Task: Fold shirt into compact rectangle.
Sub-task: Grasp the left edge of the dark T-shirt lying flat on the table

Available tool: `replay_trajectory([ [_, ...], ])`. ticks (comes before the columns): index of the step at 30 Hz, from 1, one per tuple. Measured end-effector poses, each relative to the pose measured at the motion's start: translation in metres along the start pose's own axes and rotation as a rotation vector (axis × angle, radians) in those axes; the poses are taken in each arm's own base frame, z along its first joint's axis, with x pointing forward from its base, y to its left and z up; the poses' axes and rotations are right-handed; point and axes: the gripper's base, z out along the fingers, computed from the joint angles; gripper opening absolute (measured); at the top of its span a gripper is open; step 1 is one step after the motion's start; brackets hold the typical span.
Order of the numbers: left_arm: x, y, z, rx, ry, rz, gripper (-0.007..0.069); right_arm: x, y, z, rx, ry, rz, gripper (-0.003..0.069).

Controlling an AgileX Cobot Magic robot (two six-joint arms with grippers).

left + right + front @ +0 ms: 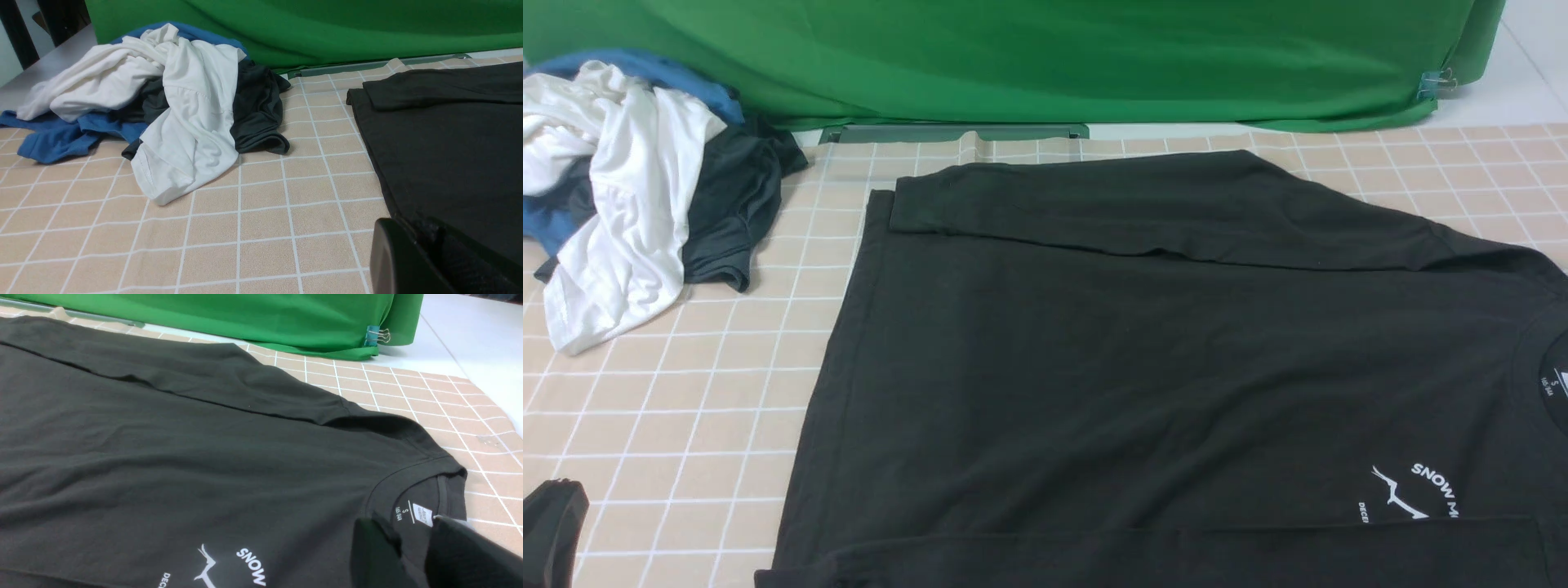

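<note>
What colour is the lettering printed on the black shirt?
White; the lettering shows best in the right wrist view.

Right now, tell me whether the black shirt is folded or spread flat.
Partly folded. The shirt lies flat on the checked tablecloth, its far sleeve laid across the body; it is no compact rectangle yet.

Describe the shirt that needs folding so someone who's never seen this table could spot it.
Below the green backdrop, on the beige checked cloth, the shirt lies spread flat across the middle and right. Unlike the crumpled white, blue and dark pile at back left, it is large, black, and carries a small white SNOW print.
</note>
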Motion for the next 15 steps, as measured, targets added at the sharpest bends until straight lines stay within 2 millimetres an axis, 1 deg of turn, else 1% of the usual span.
replay_trajectory([
  [15,0.0,0.0,0.0,0.0,0.0,0.0,0.0022,0.0,0.0,0.0,0.0,0.0,0.0,0.0238],
])
